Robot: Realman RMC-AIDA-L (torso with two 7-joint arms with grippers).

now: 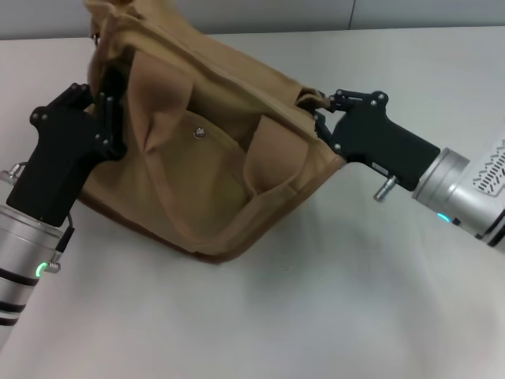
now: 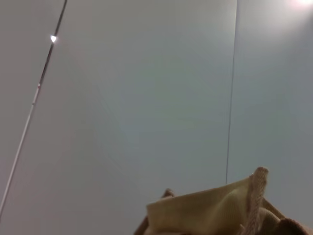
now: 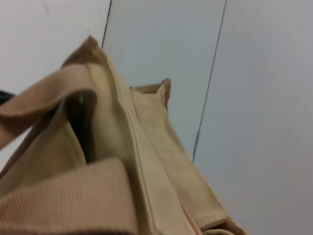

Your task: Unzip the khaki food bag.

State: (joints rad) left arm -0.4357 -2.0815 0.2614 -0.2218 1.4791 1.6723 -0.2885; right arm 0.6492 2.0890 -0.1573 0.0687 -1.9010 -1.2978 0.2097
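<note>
The khaki food bag lies tilted on the white table, its front pocket with a metal snap facing up and two strap handles draped over it. My left gripper is shut on the bag's left end, which stands raised. My right gripper is closing on the bag's right end at the top edge. The right wrist view shows the bag's top seam and a strap close up. The left wrist view shows only a corner of the bag. I cannot make out the zipper pull.
The white table extends in front of and to the right of the bag. A grey wall runs along the table's far edge. Grey panels with seams fill the left wrist view.
</note>
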